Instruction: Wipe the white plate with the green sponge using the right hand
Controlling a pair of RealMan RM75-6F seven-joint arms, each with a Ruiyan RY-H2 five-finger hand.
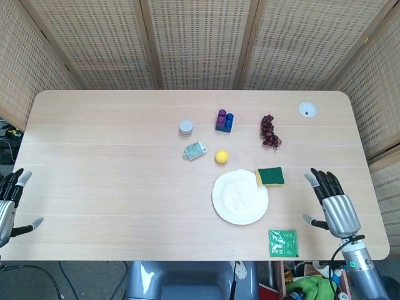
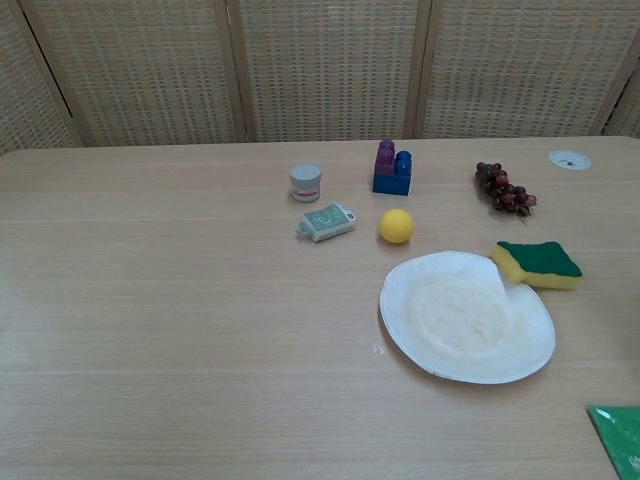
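Resting flat, green sponge (image 1: 270, 177) touched white plate (image 1: 240, 197) rim. Right hand (image 1: 333, 203) hung empty, fingers spread, well apart; left hand (image 1: 7, 201) likewise empty. Regrasp would need firm top-down grip.

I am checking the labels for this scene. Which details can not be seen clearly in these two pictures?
- Both hands: outside the chest view; left hand cut by the head view's edge.
- Green packet: cut by the chest view's corner; print too small.
- Small jar and tube: labels too small in both views.
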